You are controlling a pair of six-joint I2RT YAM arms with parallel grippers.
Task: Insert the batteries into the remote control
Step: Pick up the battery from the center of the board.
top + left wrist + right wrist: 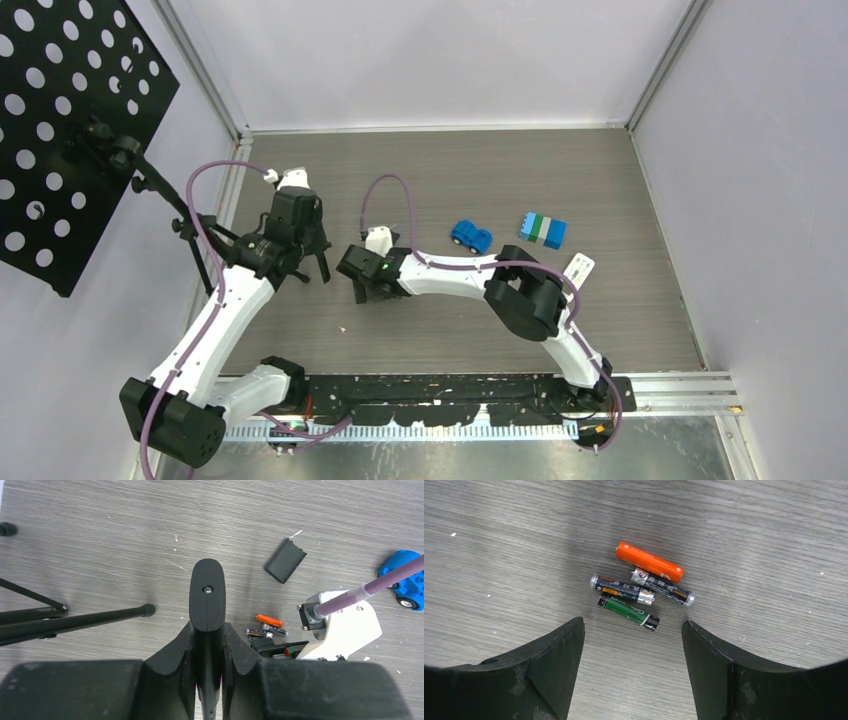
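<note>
My left gripper (207, 628) is shut on a black remote control (206, 587), held edge-on between its fingers above the table. Several batteries lie together on the table: an orange one (650, 562), two dark ones (662, 587) and a green one (628, 610). They also show in the left wrist view (267, 627), right of the remote. My right gripper (632, 622) is open and empty, with the batteries just beyond its fingertips. In the top view the left gripper (300, 262) and the right gripper (362, 285) are close together, and the batteries are hidden.
A black battery cover (285, 560) lies beyond the batteries. A blue toy car (470, 236), a stack of blue and green blocks (543, 229) and a small white card (579, 267) lie at the right. A black perforated board on a tripod (70, 120) stands at the left.
</note>
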